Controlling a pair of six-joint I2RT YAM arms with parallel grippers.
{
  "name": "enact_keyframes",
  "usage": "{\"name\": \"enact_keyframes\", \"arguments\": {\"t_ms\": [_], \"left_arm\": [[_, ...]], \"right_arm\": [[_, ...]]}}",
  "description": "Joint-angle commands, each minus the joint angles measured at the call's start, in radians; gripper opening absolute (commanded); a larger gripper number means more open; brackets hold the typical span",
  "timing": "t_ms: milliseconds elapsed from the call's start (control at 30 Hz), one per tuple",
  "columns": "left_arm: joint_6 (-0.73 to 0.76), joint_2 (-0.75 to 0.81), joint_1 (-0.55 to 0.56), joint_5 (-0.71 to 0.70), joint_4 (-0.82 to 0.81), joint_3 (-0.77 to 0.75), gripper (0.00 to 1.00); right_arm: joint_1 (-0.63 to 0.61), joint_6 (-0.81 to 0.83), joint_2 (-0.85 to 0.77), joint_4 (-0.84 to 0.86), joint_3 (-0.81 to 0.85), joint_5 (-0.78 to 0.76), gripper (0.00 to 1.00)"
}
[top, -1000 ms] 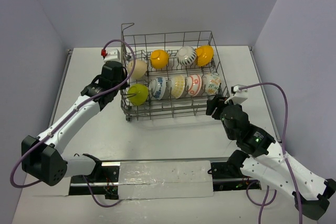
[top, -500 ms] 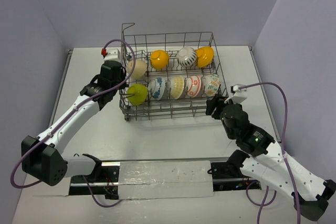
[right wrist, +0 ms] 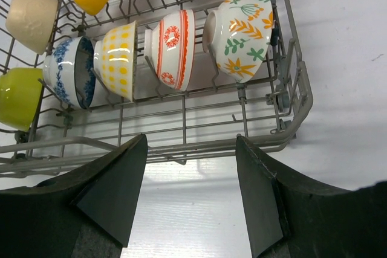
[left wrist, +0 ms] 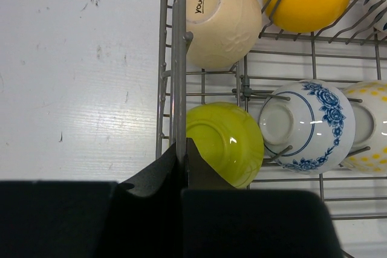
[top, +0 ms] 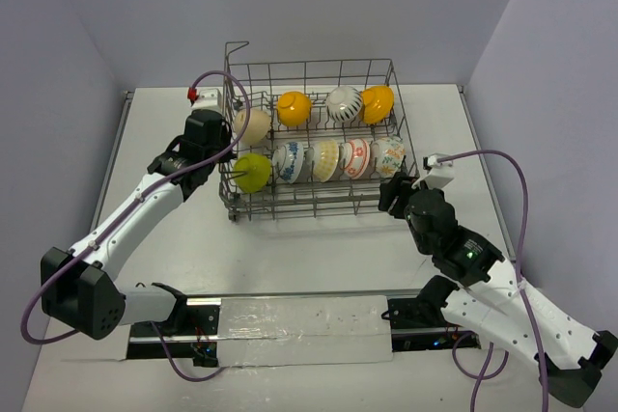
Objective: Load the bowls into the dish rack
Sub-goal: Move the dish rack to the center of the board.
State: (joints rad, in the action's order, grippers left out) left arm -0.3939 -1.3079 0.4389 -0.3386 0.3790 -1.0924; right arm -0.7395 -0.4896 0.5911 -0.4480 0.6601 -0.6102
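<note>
The grey wire dish rack [top: 309,68] stands at the table's far middle with several bowls on edge between its tines. The back row holds a tan bowl [top: 253,126], an orange bowl [top: 293,108], a white striped bowl [top: 343,103] and another orange bowl [top: 376,102]. The front row holds a lime green bowl [top: 253,173], a blue-patterned bowl [top: 289,161], a yellow-dotted bowl [top: 325,158], a red-and-white bowl [top: 356,156] and a floral bowl [top: 390,153]. My left gripper [left wrist: 182,149] is shut on the rack's left rim wire [left wrist: 179,58] beside the lime bowl [left wrist: 224,143]. My right gripper [right wrist: 190,191] is open and empty just before the rack's front right rim [right wrist: 181,147].
My left wrist's white camera housing with its red plug is at the rack's far left corner. Grey walls close the table's left, far and right sides. A taped strip [top: 304,317] runs along the near edge between the arm bases.
The rack has barely moved with my left gripper on its rim. My right gripper has stayed almost still.
</note>
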Motion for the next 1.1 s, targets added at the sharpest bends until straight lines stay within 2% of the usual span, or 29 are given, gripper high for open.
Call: {"name": "enact_keyframes", "arguments": {"t_ms": [0,100,167,400,533,633,700,767,867,967,1067], "left_arm": [[0.271,-0.077,-0.006,-0.065,0.268,0.08,0.0],[0.254,-0.094,-0.006,-0.069,0.293,0.063,0.06],[0.251,-0.102,-0.005,-0.05,0.299,0.051,0.15],[0.237,-0.099,-0.002,-0.04,0.32,0.023,0.23],[0.23,-0.09,0.0,-0.042,0.337,0.008,0.23],[0.222,-0.088,0.0,-0.051,0.353,-0.012,0.27],[0.216,-0.094,0.0,-0.051,0.373,-0.035,0.22],[0.207,-0.1,0.0,-0.074,0.386,-0.058,0.21],[0.199,-0.103,0.0,-0.091,0.403,-0.072,0.29],[0.191,-0.105,0.0,-0.1,0.42,-0.084,0.25],[0.178,-0.105,0.0,-0.122,0.436,-0.099,0.27]], "right_arm": [[0.011,0.013,0.013,0.043,-0.005,-0.003,0.68],[0.015,0.016,0.021,0.043,-0.004,0.0,0.68],[0.022,0.016,0.022,0.043,-0.005,-0.002,0.68],[0.029,0.014,0.022,0.045,-0.008,0.007,0.69],[0.035,0.017,0.022,0.049,-0.008,0.017,0.69],[0.04,0.017,0.021,0.049,-0.008,0.023,0.7],[0.042,0.019,0.015,0.049,-0.01,0.029,0.7],[0.042,0.019,0.009,0.049,-0.011,0.03,0.7],[0.042,0.019,0.003,0.049,-0.013,0.033,0.7],[0.043,0.02,-0.002,0.049,-0.014,0.04,0.71],[0.043,0.019,-0.004,0.049,-0.014,0.043,0.71]]}}
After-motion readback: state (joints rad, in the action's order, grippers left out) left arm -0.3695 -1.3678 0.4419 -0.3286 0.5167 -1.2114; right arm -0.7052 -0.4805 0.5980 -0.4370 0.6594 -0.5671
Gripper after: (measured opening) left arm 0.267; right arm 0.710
